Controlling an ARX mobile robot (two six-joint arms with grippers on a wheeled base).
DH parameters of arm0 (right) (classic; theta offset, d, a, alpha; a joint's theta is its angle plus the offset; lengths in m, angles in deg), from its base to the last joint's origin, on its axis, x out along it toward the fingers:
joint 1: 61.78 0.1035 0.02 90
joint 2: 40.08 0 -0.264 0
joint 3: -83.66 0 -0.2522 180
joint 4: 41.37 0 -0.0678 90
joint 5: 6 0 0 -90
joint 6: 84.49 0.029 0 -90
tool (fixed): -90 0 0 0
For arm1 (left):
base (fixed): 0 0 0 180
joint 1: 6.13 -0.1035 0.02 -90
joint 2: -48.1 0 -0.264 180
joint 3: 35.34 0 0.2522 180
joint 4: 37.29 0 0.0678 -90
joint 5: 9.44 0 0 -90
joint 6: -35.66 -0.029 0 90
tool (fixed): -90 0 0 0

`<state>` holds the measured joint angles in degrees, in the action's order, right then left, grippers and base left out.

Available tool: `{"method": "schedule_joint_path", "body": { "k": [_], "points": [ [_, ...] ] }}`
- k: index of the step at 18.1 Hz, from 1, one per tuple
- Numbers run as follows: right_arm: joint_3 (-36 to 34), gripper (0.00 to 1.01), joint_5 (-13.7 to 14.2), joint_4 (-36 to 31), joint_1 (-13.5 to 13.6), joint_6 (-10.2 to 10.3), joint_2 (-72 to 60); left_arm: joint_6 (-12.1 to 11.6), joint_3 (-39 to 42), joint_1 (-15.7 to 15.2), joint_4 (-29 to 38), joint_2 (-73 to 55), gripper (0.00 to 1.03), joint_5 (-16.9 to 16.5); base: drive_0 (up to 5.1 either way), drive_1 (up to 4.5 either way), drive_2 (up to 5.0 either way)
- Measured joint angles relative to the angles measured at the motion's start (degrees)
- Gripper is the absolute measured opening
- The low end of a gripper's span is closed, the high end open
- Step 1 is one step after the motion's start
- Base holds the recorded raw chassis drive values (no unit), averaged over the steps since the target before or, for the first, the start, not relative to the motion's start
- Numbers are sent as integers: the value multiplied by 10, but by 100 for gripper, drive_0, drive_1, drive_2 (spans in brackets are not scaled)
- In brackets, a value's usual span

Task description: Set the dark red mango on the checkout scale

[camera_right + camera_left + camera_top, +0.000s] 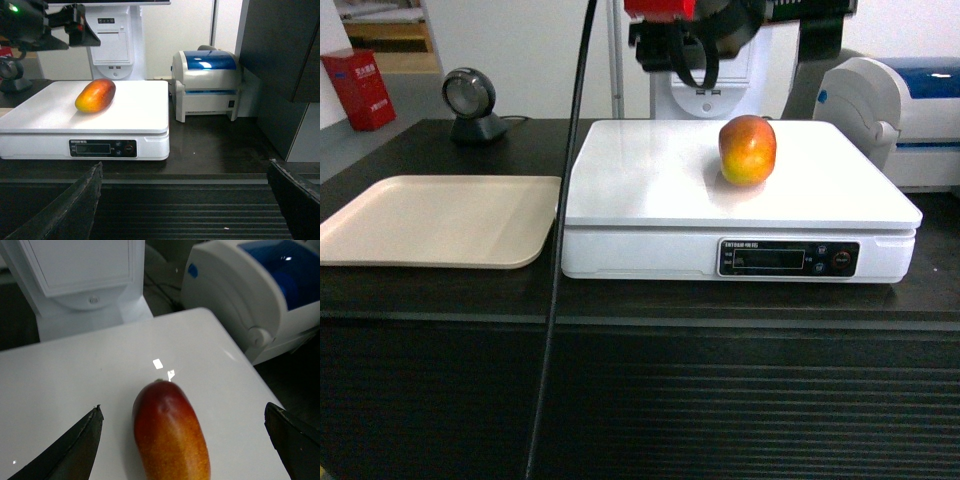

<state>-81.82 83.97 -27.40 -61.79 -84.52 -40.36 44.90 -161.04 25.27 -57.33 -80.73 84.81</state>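
On the left of the desk (440, 290) lay a beige tray (430, 220), bare as far as I could see, with a small black scanner (470, 100) behind it. Beside the tray sat the scale (650, 190), and the dark red mango (747, 150) rested on its white top, toward the right rear, touching nothing else. My left hand (182, 440) hung directly over it, fingers spread wide and gripping nothing; from that wrist the mango's long axis ran away from me, red end far, between the two fingertips without contact. Farther right, my right hand (185, 205) sat low at the checkout (200, 155) front, well apart from the fruit, also wide open and empty. I judged the placing done; the left hand needed only to lift straight clear.
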Motion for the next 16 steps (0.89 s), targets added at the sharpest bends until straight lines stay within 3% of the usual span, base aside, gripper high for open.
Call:
{"method": "schedule_joint_path", "body": {
  "k": [4,7,11,12,13,15,16],
  "points": [
    [0,98,0,0,0,0,0,-51,125,-6,85,120,98,4,0,0,0],
    [0,98,0,0,0,0,0,-49,243,-31,121,237,98,-6,0,0,0],
    [0,98,0,0,0,0,0,-54,390,-66,166,401,97,22,0,0,0],
    [0,98,0,0,0,0,0,-69,459,-77,240,456,85,107,0,0,0],
    [0,98,0,0,0,0,0,-78,537,-102,270,520,75,138,0,0,0],
    [0,98,0,0,0,0,0,-82,692,-161,330,638,49,131,0,0,0],
    [0,98,0,0,0,0,0,-82,753,-170,350,667,37,110,0,0,0]
  ]
}}
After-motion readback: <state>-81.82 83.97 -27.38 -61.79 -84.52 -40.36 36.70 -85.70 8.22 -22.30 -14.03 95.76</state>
